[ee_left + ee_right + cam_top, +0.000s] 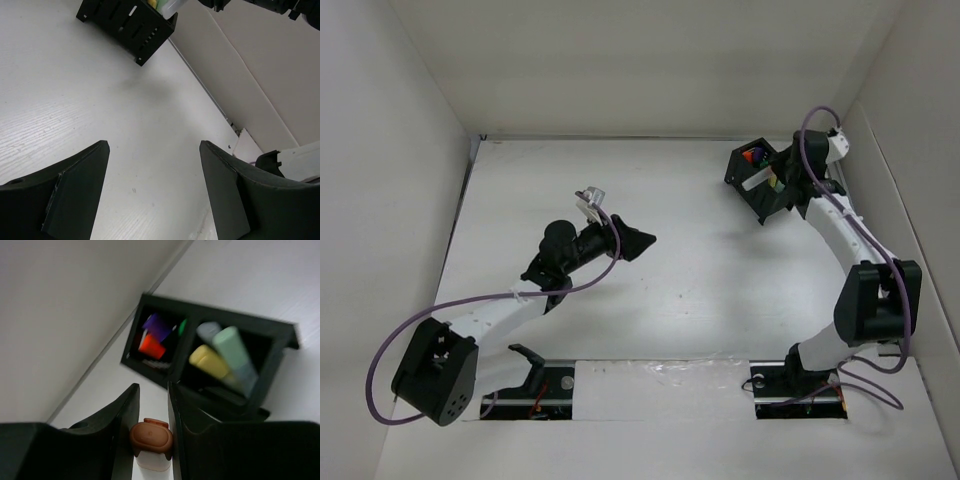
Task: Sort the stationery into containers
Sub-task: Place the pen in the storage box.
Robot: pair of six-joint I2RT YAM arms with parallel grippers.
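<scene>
- Left arm (500, 315) reaches from the lower left toward the middle of the overhead view. Only its wrist view shows the left tool (154, 147) released, jaws wide, nothing but bare desk (75, 100) between them.
- Black two-compartment box (750, 185) stands at the overhead view's upper right. The right wrist view shows purple, orange and green caps (157, 326) in one compartment and yellow and pale highlighters (210, 362) in the other.
- Right arm (840, 230) bends along the right edge. The right tool (152, 390), pointing at the box, is clenched on an orange-capped marker (151, 437).
</scene>
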